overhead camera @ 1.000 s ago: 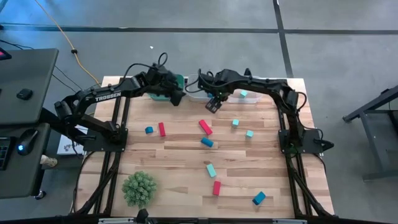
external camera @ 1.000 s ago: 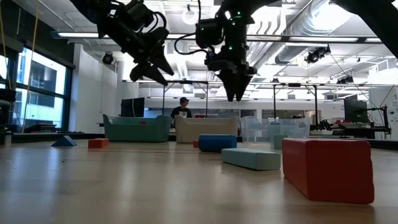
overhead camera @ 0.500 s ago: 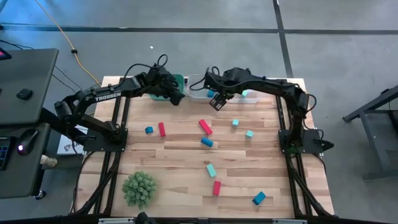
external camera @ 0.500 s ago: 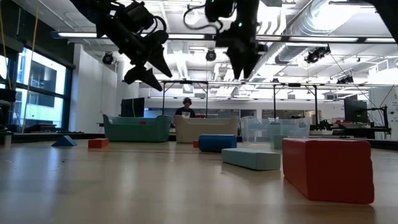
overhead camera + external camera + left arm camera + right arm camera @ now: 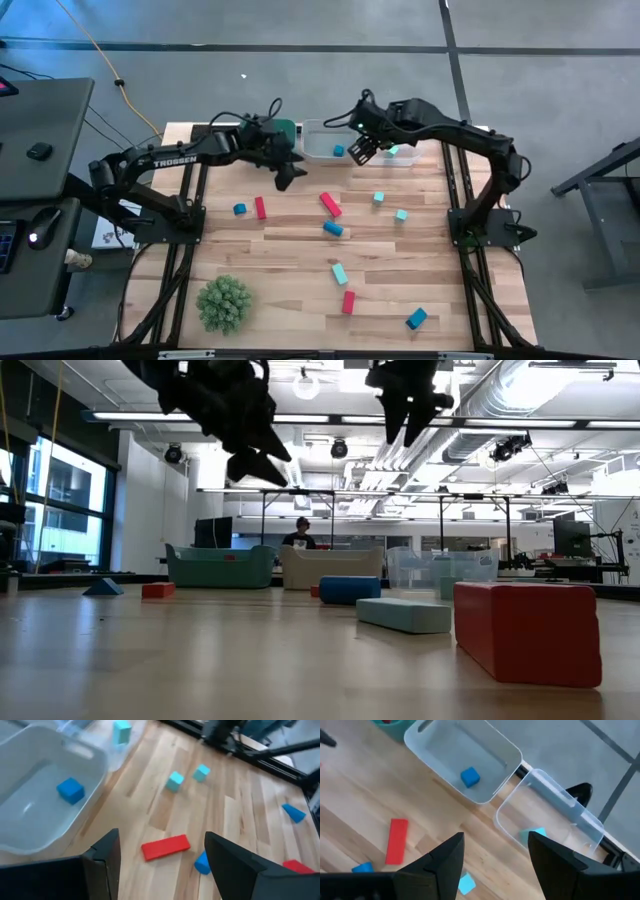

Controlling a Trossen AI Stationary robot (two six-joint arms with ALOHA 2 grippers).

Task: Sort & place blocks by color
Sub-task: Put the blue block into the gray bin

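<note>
"TROSSEN" reads in white along the left arm point(image 5: 180, 155). Left tool point(image 5: 291, 175) hangs spread wide and empty over the surface point(image 5: 290, 290). Right tool point(image 5: 360, 152) (also parted, empty) hovers by the bins.

Even, bright overhead light fills the room; long ceiling strip lights point(image 5: 300, 422) glare white in the low view. Shadows on the counter point(image 5: 300, 290) are faint and soft. In that low view the near red block point(image 5: 527, 632) is blurred, and the counter surface nearest the camera is soft.
</note>
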